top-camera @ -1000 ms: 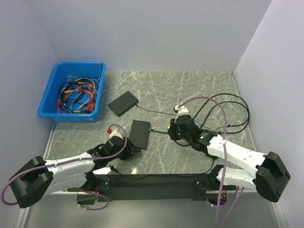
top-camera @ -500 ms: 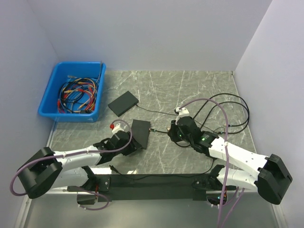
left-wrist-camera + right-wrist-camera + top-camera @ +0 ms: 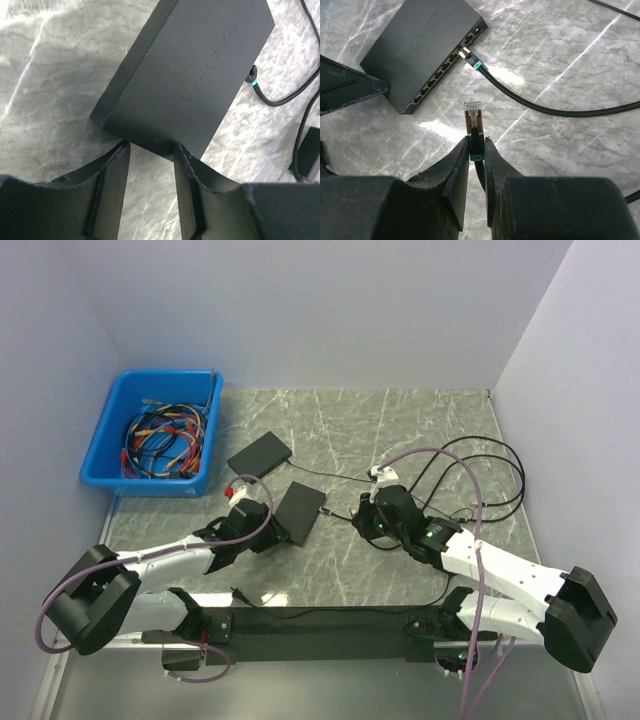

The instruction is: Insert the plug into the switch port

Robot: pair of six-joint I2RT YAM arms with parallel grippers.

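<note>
The black switch lies flat on the marble table, its row of ports facing my right gripper. One cable with a teal boot sits in an end port. My right gripper is shut on the teal-booted plug, whose clear tip points at the ports from a short distance away; it also shows in the top view. My left gripper is open, both fingertips against the near side of the switch, with bare marble between the fingers.
A second black box lies behind the switch. A blue bin of coloured cables stands at the far left. Black cable loops lie at the right. Walls close in the table at the back and both sides.
My left gripper has moved forward against the switch, which tipped up briefly and now lies turned and slightly farther back. My right gripper has barely moved.
</note>
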